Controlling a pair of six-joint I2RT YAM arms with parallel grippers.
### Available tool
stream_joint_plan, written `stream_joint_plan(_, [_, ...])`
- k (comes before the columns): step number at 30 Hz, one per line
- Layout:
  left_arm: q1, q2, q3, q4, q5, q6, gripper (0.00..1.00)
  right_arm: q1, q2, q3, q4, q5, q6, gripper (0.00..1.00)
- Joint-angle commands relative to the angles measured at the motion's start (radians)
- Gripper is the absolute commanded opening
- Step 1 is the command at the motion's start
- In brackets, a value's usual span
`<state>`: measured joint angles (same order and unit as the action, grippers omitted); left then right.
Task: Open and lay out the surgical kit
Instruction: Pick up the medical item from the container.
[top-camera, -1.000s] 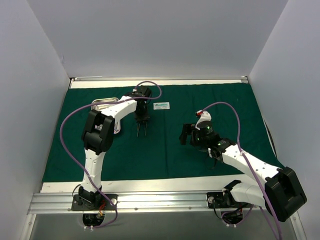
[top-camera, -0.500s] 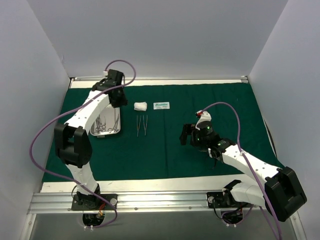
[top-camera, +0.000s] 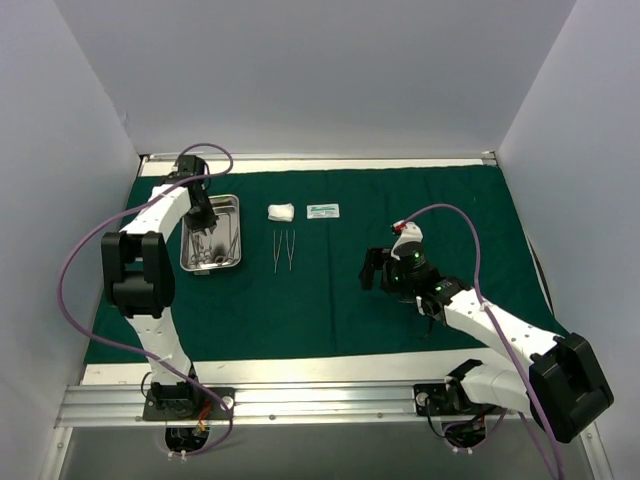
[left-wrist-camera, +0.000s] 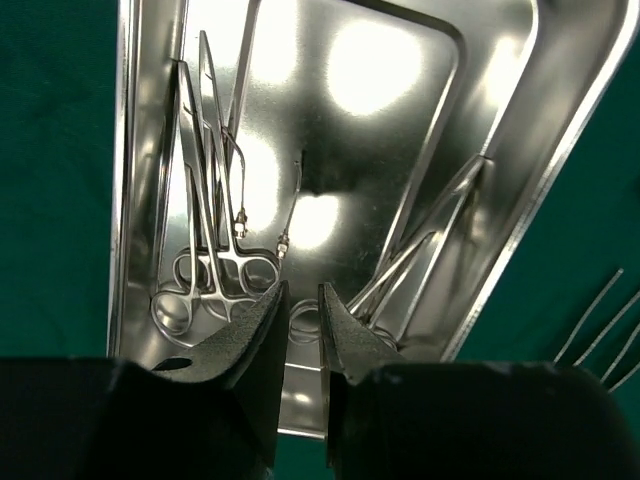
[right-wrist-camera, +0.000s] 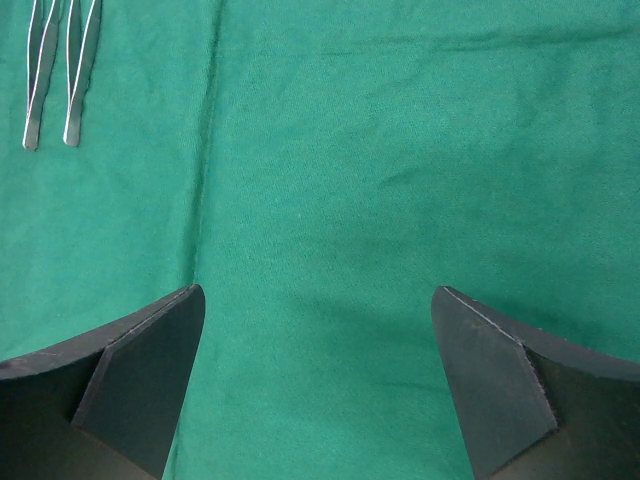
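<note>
The dark green cloth wrap (top-camera: 330, 310) lies spread flat over the table. On its far left stands the shiny steel tray (top-camera: 238, 235), holding ring-handled forceps (left-wrist-camera: 215, 240) and more thin instruments (left-wrist-camera: 420, 255). My left gripper (top-camera: 203, 222) hovers over the tray's near end (left-wrist-camera: 303, 300), its jaws a narrow gap apart with nothing between them. Two thin tweezers (top-camera: 282, 250) lie side by side on the cloth right of the tray. Behind them sit the white gauze wad (top-camera: 281, 212) and the small white packet (top-camera: 323, 211). My right gripper (top-camera: 372, 270) stands wide open over bare cloth (right-wrist-camera: 318, 310).
White walls close in the table on the left, back and right. A bare white strip runs along the cloth's near edge (top-camera: 330, 370). The right wrist view shows the tweezers' ends (right-wrist-camera: 60, 70) at its top left corner.
My left arm has swung from the middle of the cloth to the tray at far left. The two tweezers now lie free, and the gauze wad shows. The right arm has not moved.
</note>
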<state>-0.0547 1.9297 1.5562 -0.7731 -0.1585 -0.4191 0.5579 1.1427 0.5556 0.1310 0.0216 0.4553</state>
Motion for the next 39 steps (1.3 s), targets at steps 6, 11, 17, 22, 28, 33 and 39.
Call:
stream_joint_plan(6, [0.036,0.087,0.016,0.043,0.043,0.051,0.27,0.007,0.009,0.004,0.012,0.012,0.008,0.92])
stream_joint_plan(11, [0.049,0.117,0.027,0.046,0.040,0.059,0.27,0.007,0.009,0.003,0.007,0.012,0.005,0.92])
stream_joint_plan(17, [0.049,0.141,0.036,0.049,0.054,0.065,0.27,0.005,0.012,0.006,0.012,0.011,0.006,0.92])
stream_joint_plan(22, [0.049,0.153,0.031,0.046,0.056,0.065,0.27,0.005,0.017,0.007,0.013,0.008,0.006,0.92])
stream_joint_plan(28, [0.049,0.167,0.031,0.037,0.054,0.065,0.27,0.005,0.014,0.003,0.013,0.011,0.008,0.91])
stream_joint_plan(33, [0.049,0.166,0.027,0.029,0.062,0.059,0.20,0.005,0.012,0.001,0.015,0.012,0.008,0.92])
stream_joint_plan(39, [0.047,0.143,0.025,0.031,0.071,0.060,0.09,0.005,0.006,-0.002,0.013,0.012,0.008,0.91])
